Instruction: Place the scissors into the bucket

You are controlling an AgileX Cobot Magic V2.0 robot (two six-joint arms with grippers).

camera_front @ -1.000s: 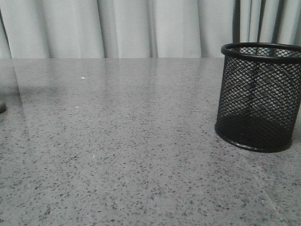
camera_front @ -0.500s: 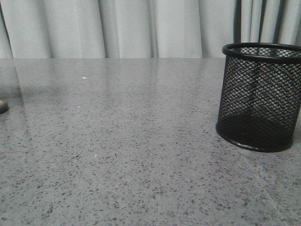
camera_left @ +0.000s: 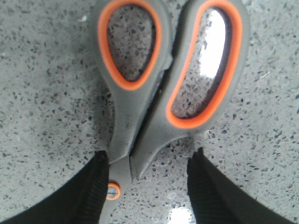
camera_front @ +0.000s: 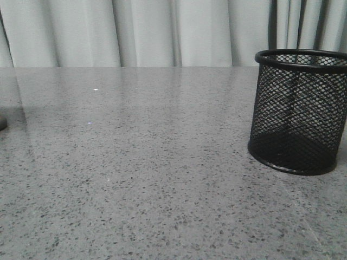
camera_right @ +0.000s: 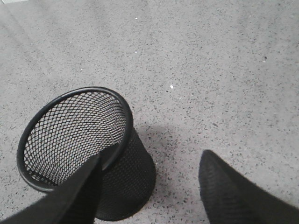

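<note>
The scissors [camera_left: 140, 116] lie flat on the speckled table, with grey handles, orange-lined finger holes and an orange pivot screw [camera_left: 112, 190]. My left gripper [camera_left: 149, 156] is open and low over them, its fingers on either side of the pivot. One finger is against the blade side and the other stands apart. The blades are hidden under the wrist. The bucket [camera_front: 298, 114], black wire mesh, stands upright and empty at the right. It also shows in the right wrist view [camera_right: 79, 135]. My right gripper [camera_right: 152, 158] is open above it, with one finger over its rim.
The grey speckled table [camera_front: 152, 179] runs back to a pale curtain [camera_front: 146, 32]. A small dark shape [camera_front: 2, 122] sits at the left edge of the front view, and it is part of the scissors' handles. Neither arm shows in the front view.
The dark shape at the front view's left edge showed an orange spot half a second ago and no longer does. The bucket has not moved.
</note>
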